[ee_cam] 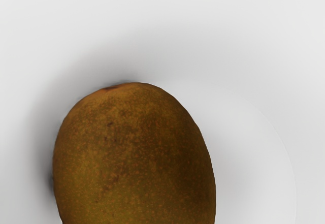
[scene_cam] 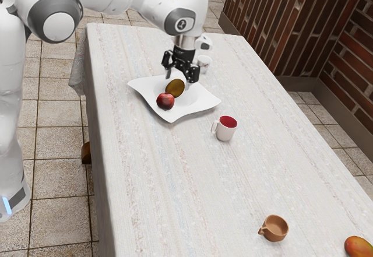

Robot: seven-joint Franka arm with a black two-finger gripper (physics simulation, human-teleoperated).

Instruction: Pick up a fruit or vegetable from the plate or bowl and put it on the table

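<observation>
Matt, fabric-like tablecloth [scene_cam: 175,181], smooth white plate [scene_cam: 201,101], dull-skinned brownish fruit [ee_cam: 132,153], glossy red apple [scene_cam: 165,101], rough brick wall [scene_cam: 280,24].

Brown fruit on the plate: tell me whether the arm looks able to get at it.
Probably yes: the gripper hangs open just above the brown fruit, nothing lies on top of it, and the apple sits to one side.
</observation>
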